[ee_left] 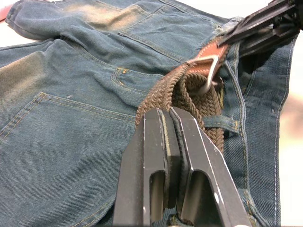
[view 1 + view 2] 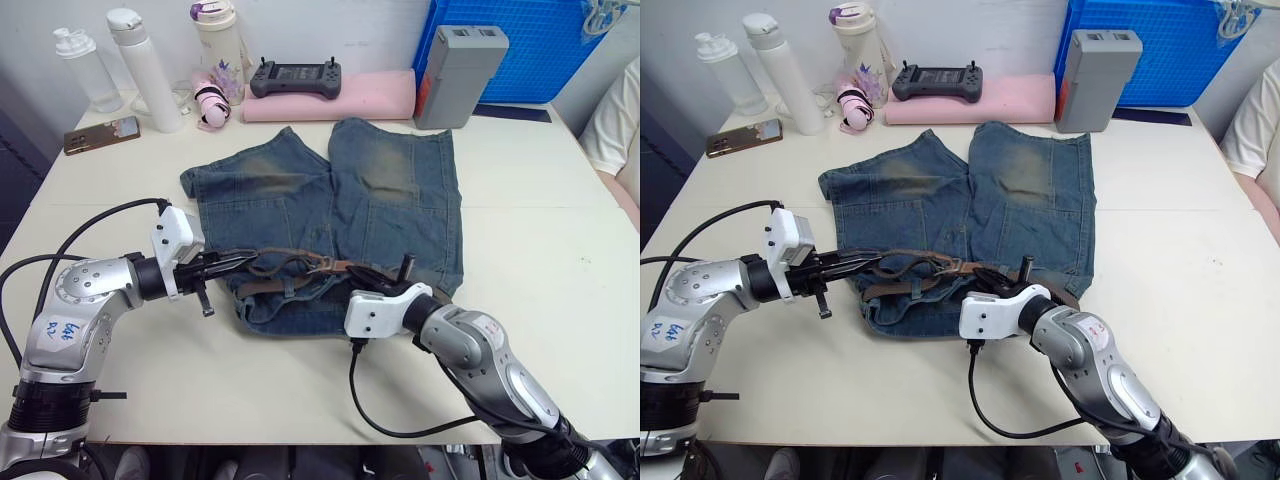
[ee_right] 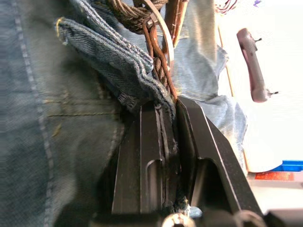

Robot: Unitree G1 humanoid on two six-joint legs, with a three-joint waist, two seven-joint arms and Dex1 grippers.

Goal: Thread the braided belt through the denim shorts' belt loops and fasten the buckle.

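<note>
woven brown braided belt pinched by left gripper; right gripper clamps denim shorts waistband.

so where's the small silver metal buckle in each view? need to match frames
Left eye view: small silver metal buckle mid-waistband of the faded blue denim shorts, between the grippers.
Right eye view: same spot.
Left wrist view: beyond the left gripper, on the brown braided belt.
Right wrist view: above the right gripper, buckle at.
Shared landmark: the belt's bunched loop on the waistband.
</note>
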